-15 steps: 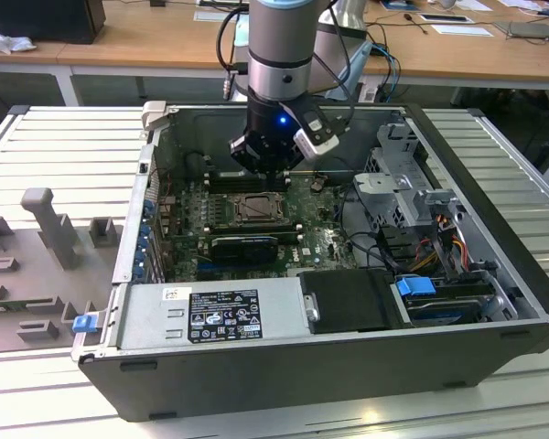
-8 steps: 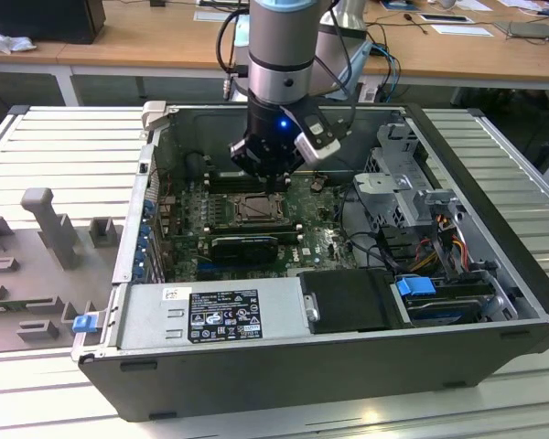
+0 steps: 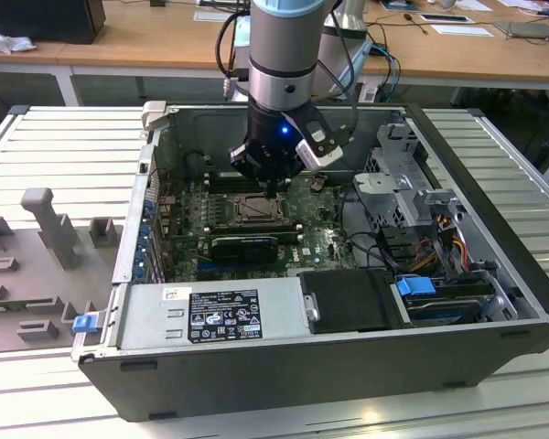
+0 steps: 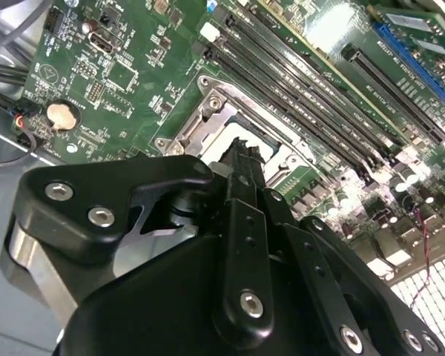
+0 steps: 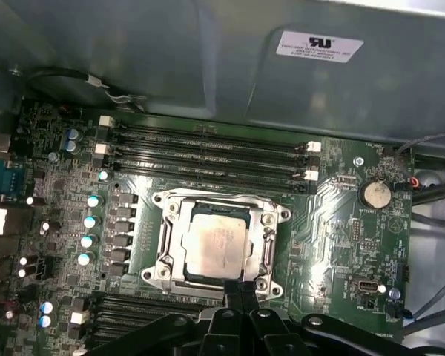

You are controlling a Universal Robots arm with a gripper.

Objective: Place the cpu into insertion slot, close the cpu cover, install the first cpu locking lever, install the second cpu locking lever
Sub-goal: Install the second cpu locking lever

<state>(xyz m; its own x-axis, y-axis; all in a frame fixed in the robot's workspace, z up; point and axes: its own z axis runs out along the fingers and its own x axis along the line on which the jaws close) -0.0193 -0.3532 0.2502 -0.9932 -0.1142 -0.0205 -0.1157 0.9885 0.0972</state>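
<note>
Black gripper linkage fills the near part of both wrist views, its two slim fingers [image 4: 241, 174] pressed together into a single narrow tip with nothing between them; the gripper [image 5: 241, 285] hovers at the edge of the insertion slot [image 5: 163, 256], its tip at the rim of the metal surround. Going from the exterior view's left to right: a grey moulded tray [image 3: 37, 265] lies on the slatted table [image 3: 64, 137], then comes the open computer case [image 3: 284, 366] with its green motherboard [image 3: 188, 215], the arm [image 3: 284, 55] reaching down over the socket, and a drive cage [image 3: 412, 183] with coloured cables on the far side. In the first wrist view the cpu [image 5: 216, 242] sits flat inside the slot, silvery top up, and the cpu cover [image 5: 271, 226] lies closed around it as a metal frame
</note>
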